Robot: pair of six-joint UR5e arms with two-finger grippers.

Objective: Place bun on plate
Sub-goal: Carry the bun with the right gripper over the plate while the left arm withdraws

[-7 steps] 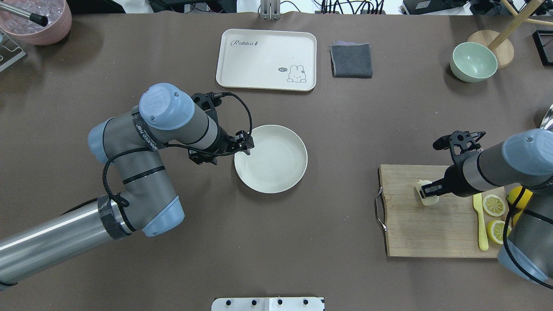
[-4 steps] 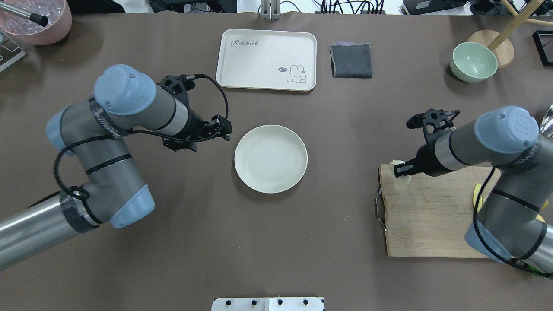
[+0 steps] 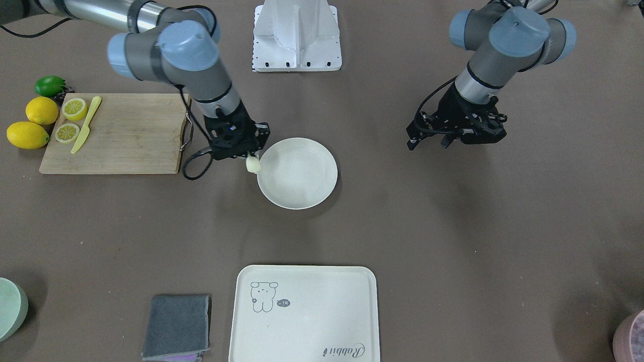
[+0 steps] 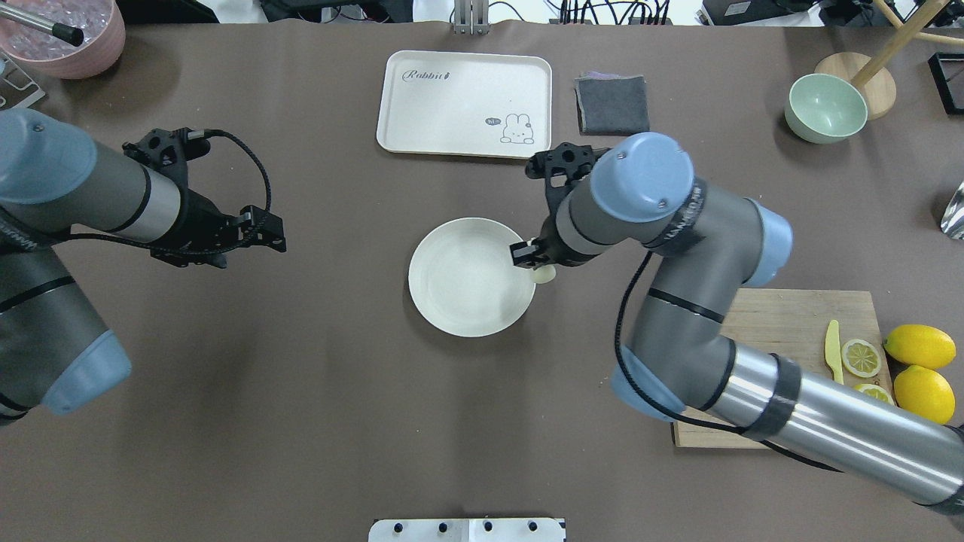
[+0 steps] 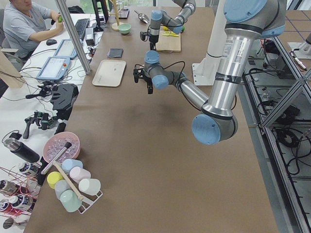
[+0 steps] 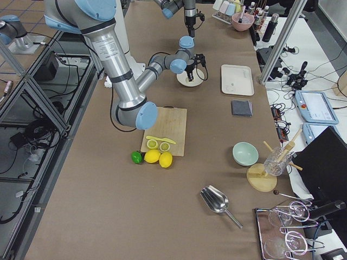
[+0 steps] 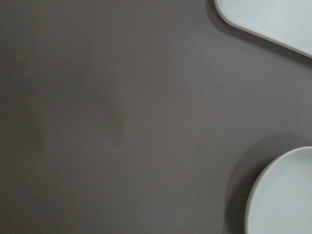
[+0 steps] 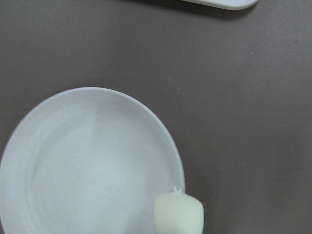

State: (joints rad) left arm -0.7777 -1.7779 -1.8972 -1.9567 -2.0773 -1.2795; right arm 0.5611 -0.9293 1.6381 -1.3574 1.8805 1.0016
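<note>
The bun, a small pale cream block, hangs in my right gripper, which is shut on it. It sits over the right rim of the round off-white plate in the overhead view. From the front, the bun is at the plate's left rim, below the right gripper. The right wrist view shows the bun overlapping the plate's rim. My left gripper stands open and holds nothing, well to the left of the plate.
A white rabbit tray and a folded grey cloth lie beyond the plate. A mint bowl is at the far right. The wooden cutting board carries lemon slices and a yellow knife, with whole lemons beside it.
My right arm has carried the bun from the cutting board leftward to the plate's right rim. My left arm has drawn back to the left, away from the plate.
</note>
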